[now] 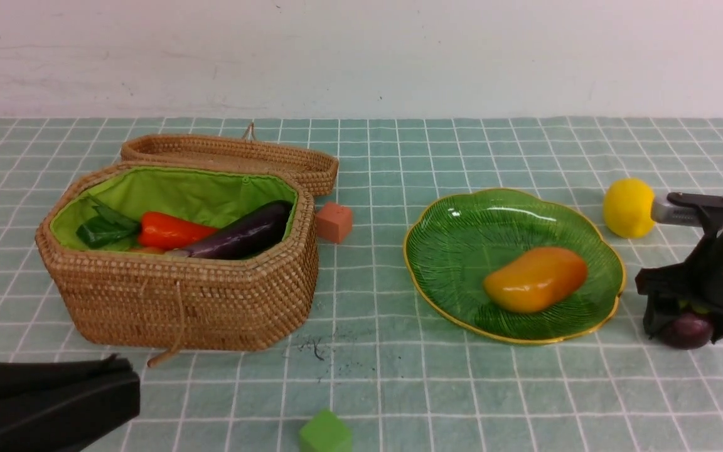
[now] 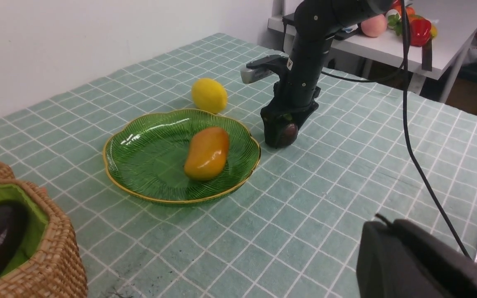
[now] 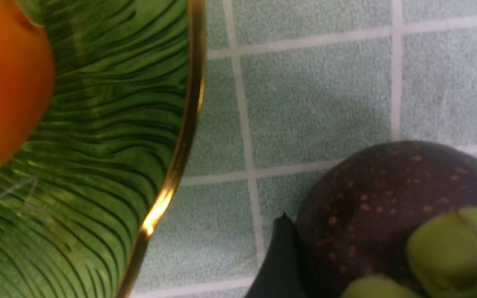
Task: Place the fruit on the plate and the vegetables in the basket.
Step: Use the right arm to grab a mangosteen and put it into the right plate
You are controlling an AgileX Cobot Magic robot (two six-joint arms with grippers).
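The mango (image 1: 536, 279) lies in the green plate (image 1: 443, 220). The lemon (image 1: 629, 207) sits on the cloth behind the plate's right edge. The dark purple mangosteen (image 1: 691, 331) rests on the cloth just right of the plate. My right gripper (image 1: 681, 321) stands straight down over the mangosteen, its jaws around it. In the right wrist view a black finger (image 3: 278, 256) presses the mangosteen's (image 3: 387, 186) side. The wicker basket (image 1: 186, 301) at left holds the carrot (image 1: 170, 230) and eggplant (image 1: 242, 235); potato and gourd are hidden. My left gripper (image 1: 126, 380) is shut and empty, raised at the front left.
The basket's lid (image 1: 230, 157) lies open behind it. An orange cube (image 1: 334, 221) sits right of the basket, and a green cube (image 1: 325, 433) lies near the front edge. A side table with other toy food (image 2: 418, 29) stands beyond the table's right side.
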